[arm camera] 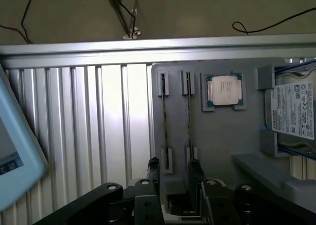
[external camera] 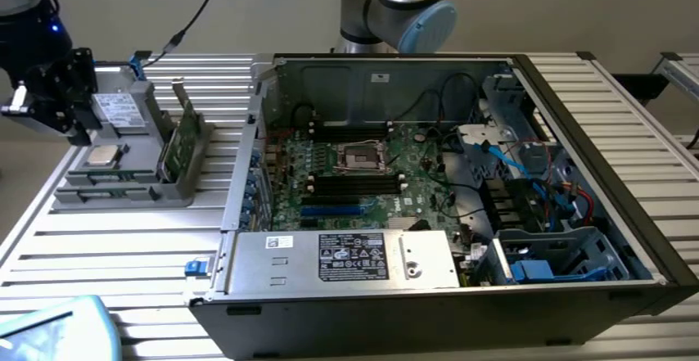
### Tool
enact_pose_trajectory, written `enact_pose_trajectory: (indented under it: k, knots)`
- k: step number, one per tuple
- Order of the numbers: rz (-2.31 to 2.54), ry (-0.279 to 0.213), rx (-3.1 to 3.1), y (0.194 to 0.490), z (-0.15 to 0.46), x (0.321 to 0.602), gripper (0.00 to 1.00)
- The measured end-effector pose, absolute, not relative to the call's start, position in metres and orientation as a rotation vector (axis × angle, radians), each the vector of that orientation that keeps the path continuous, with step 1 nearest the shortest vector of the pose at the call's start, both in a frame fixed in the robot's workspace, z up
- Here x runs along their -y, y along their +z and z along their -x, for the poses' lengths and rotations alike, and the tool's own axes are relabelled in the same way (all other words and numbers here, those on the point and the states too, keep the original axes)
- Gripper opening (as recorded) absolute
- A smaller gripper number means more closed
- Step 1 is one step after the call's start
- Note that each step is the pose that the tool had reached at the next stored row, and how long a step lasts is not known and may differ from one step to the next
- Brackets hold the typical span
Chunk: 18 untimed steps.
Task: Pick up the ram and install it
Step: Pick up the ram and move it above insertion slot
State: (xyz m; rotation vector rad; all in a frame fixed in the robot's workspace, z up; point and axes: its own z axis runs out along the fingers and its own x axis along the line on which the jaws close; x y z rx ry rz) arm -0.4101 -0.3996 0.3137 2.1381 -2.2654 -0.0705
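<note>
A ribbed aluminium table is seen, bearing a grey parts holder beside an open computer case. The ram is kept on edge in a holder slot next to the CPU. The gripper is held over one end of it, fingers apart, nothing grasped.

1 open black metal computer case holds 1 green motherboard and 1 silver box-shaped power supply. 1 grey plastic holder tray carries 3 thin green circuit boards standing on edge, 1 square silver processor chip and 1 white-labelled metal hard drive. 1 pale blue rounded-corner panel lies on 1 ribbed aluminium table. The motherboard's long black slots are too small to count.
</note>
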Motion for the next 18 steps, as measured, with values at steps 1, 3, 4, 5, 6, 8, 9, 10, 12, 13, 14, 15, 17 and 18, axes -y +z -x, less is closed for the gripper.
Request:
enact_pose_trajectory:
  k: [1, 3, 4, 5, 6, 8, 9, 10, 12, 13, 14, 15, 17, 18]
  knots:
    - [-2.134, -0.072, 2.269, 0.312, 0.410, 0.400, 0.37]
    - [-2.122, -0.075, 2.277, 0.311, 0.411, 0.400, 0.37]
    - [-2.115, -0.078, 2.281, 0.310, 0.411, 0.400, 0.37]
    - [-2.109, -0.082, 2.286, 0.310, 0.411, 0.400, 0.37]
    - [-2.102, -0.084, 2.291, 0.310, 0.411, 0.400, 0.37]
    - [-2.088, -0.087, 2.301, 0.310, 0.411, 0.400, 0.37]
    - [-2.082, -0.089, 2.306, 0.309, 0.411, 0.400, 0.37]
    - [-2.076, -0.090, 2.310, 0.309, 0.411, 0.400, 0.37]
    - [-2.068, -0.096, 2.314, 0.308, 0.411, 0.401, 0.37]
    - [-2.067, -0.099, 2.315, 0.307, 0.411, 0.401, 0.37]
    - [-2.067, -0.102, 2.316, 0.306, 0.412, 0.402, 0.37]
    - [-2.067, -0.105, 2.317, 0.305, 0.412, 0.403, 0.37]
    - [-2.068, -0.110, 2.317, 0.303, 0.412, 0.405, 0.37]
    - [-2.069, -0.112, 2.317, 0.301, 0.412, 0.406, 0.37]
